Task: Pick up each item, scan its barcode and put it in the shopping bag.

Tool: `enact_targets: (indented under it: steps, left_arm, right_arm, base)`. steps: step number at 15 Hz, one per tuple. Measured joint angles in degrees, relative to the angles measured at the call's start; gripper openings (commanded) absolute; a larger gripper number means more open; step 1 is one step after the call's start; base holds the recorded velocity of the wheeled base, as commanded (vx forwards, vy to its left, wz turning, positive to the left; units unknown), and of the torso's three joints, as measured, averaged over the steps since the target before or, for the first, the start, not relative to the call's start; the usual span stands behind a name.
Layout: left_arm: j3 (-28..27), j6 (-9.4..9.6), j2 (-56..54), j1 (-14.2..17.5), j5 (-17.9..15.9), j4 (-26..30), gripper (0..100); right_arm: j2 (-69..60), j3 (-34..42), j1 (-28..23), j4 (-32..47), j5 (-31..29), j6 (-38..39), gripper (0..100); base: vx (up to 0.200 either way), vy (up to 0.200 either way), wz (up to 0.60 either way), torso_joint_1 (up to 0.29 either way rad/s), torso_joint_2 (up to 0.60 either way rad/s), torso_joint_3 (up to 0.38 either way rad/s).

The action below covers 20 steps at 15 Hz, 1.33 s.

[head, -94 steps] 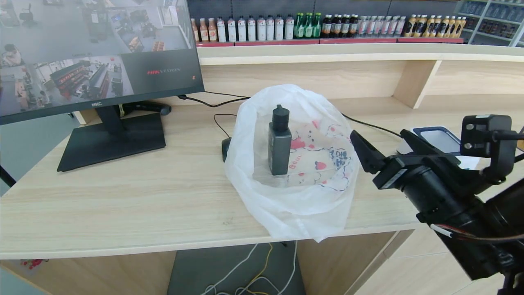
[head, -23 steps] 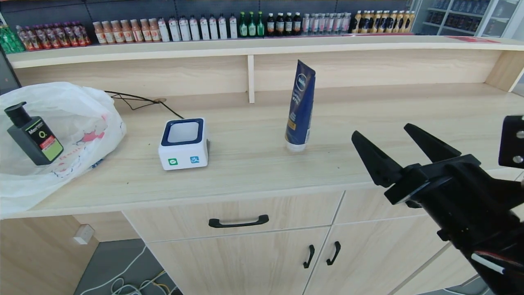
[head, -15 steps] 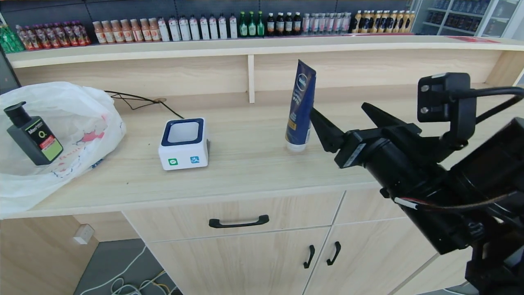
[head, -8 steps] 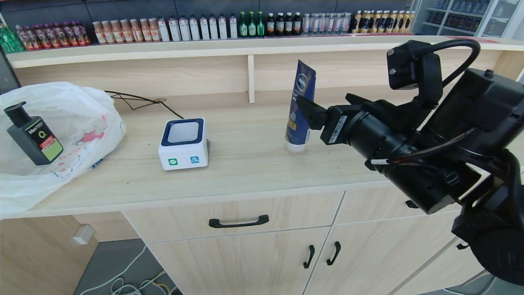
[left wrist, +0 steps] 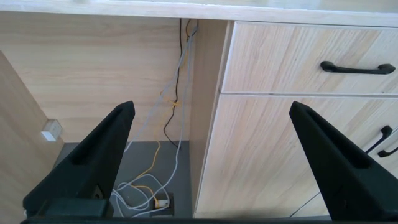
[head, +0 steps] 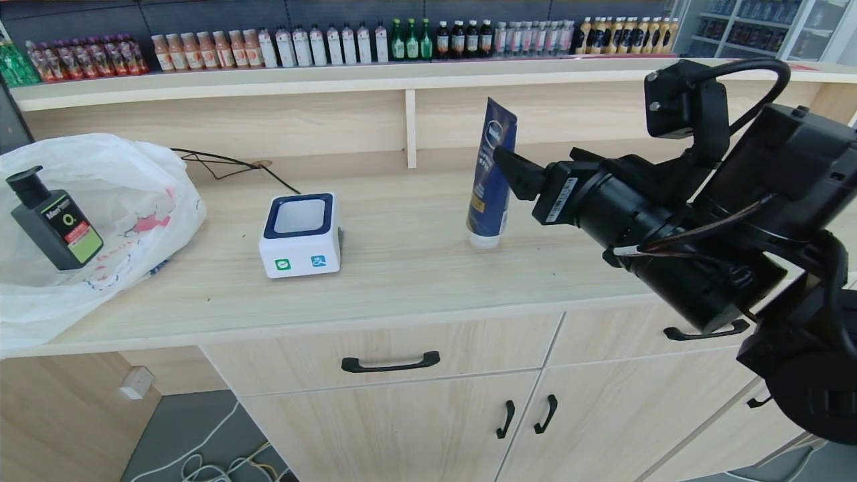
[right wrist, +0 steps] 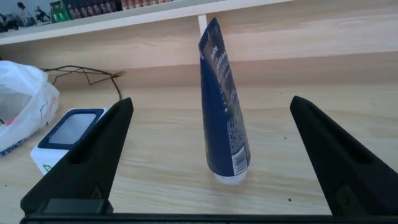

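One pale-wood counter (head: pixel 402 274) runs beneath a raised ledge, with bottle rows (head: pixel 402 41) shelved behind. The blue tube (head: pixel 492 174) stands upright, well apart from the white scanner (head: pixel 300 234). The shopping bag (head: pixel 134 174), holding a dark bottle (head: pixel 50 221), slumps at the front edge. The right gripper (head: pixel 535 157), jaws apart, faces the tube closely. The left gripper (left wrist: pixel 211 106), also spread, hangs below the counter beside the drawers (left wrist: pixel 311 62).

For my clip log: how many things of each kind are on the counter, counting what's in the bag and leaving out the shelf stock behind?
Tube: 1
Bottle: 1
Scanner: 1
Bag: 1
Total: 4
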<state>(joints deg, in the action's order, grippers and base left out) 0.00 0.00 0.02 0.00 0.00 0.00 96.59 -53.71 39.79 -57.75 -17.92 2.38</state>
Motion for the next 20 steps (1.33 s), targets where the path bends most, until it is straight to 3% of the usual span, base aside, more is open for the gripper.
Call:
enact_targets:
  steps: [6,8,13,17,20]
  left_arm:
    - [0.0,0.0,0.0,0.0,0.0,0.0,100]
    - [0.0,0.0,0.0,0.0,0.0,0.0,100]
    - [0.0,0.0,0.0,0.0,0.0,0.0,100]
    - [0.0,0.0,0.0,0.0,0.0,0.0,100]
    - [0.0,0.0,0.0,0.0,0.0,0.0,100]
  right_arm:
    - [2.2,-2.2,-2.3,0.6,10.8,3.7,100]
    - [3.4,-3.8,-2.9,1.2,14.4,-1.1,100]
    - [5.2,-5.1,-5.3,2.5,14.3,-2.4,100]
    - [6.1,-5.5,-6.0,2.5,8.7,-3.1,100]
    - [7.9,-6.9,-6.1,2.1,7.9,-3.4,100]
  base:
    - [0.0,0.0,0.0,0.0,0.0,0.0]
    - [0.0,0.0,0.0,0.0,0.0,0.0]
    - [0.0,0.0,0.0,0.0,0.0,0.0]
    - [0.0,0.0,0.0,0.0,0.0,0.0]
    - [0.0,0.0,0.0,0.0,0.0,0.0]
